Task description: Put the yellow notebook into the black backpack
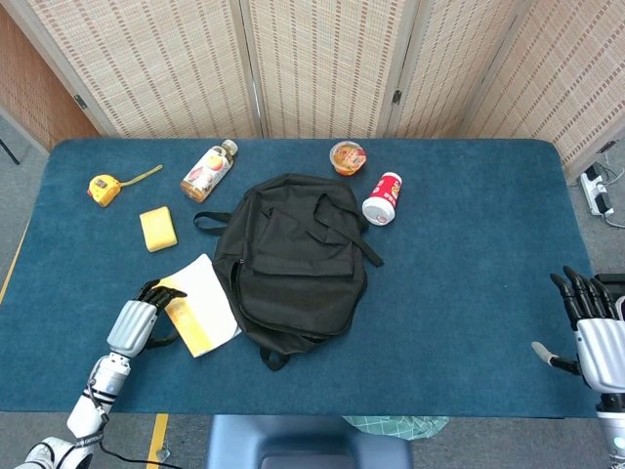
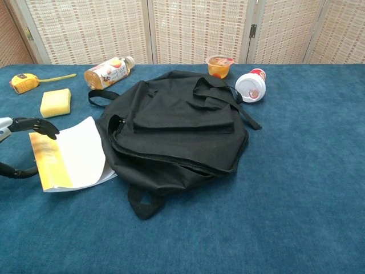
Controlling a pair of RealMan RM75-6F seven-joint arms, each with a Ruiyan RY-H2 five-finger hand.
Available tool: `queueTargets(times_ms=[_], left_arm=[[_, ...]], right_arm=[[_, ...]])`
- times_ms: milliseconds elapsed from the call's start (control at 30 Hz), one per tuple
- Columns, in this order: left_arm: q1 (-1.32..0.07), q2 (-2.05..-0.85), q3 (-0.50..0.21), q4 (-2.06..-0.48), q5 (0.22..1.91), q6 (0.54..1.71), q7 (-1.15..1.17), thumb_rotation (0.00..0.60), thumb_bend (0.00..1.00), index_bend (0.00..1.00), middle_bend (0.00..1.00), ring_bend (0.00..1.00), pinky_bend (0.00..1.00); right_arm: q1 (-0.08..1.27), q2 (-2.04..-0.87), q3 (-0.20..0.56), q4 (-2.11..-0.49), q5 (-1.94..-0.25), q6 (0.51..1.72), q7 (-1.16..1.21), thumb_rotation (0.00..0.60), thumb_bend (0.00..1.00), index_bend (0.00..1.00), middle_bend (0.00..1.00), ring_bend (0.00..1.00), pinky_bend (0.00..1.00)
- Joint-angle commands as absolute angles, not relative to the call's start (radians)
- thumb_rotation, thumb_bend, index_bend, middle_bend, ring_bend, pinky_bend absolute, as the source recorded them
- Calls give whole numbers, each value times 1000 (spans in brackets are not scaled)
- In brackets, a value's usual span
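On the blue table [image 1: 469, 254], the black backpack [image 1: 293, 264] lay flat near the centre. The yellow notebook [image 1: 200, 305] lay at its left edge, with one corner touching or slightly under the bag; which could not be told. The left hand [image 1: 137, 322] gripped the notebook's outer edge, fingers over the top cover and thumb below. The right hand [image 1: 594, 337] hovered at the table's far right edge, fingers apart and holding nothing. A yellow sponge [image 1: 157, 228], tape measure [image 1: 104, 188], drink bottle [image 1: 208, 170], fruit cup [image 1: 347, 156] and red-and-white cup [image 1: 383, 198] lay beyond the backpack.
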State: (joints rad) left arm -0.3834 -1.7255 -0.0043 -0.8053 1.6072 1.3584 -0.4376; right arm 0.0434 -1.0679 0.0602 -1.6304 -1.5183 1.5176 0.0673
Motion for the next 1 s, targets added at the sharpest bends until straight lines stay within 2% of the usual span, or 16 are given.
queueTargets(times_ms=[33, 333, 567, 1000], left_arm=[[-393, -1738, -6, -793, 1610, 1360, -437, 600, 344, 323, 350, 273, 163], [-421, -1769, -11, -765, 1619, 1368, -420, 600, 370, 364, 358, 279, 164], [-421, -1798, -26, -737, 1604, 1389, -429, 600, 338, 489, 394, 308, 180], [-412, -1832, -24, -684, 1599, 1422, -453, 600, 354, 631, 452, 354, 190]], right_arm=[[43, -1068, 60, -1629, -1518, 1518, 70, 600, 70, 0, 37, 45, 25], [44, -1071, 61, -1622, -1517, 1514, 80, 600, 70, 0, 37, 48, 25], [43, -1072, 61, -1617, -1510, 1510, 87, 600, 70, 0, 38, 49, 26], [43, -1073, 62, -1616, -1508, 1508, 88, 600, 70, 0, 38, 49, 25]])
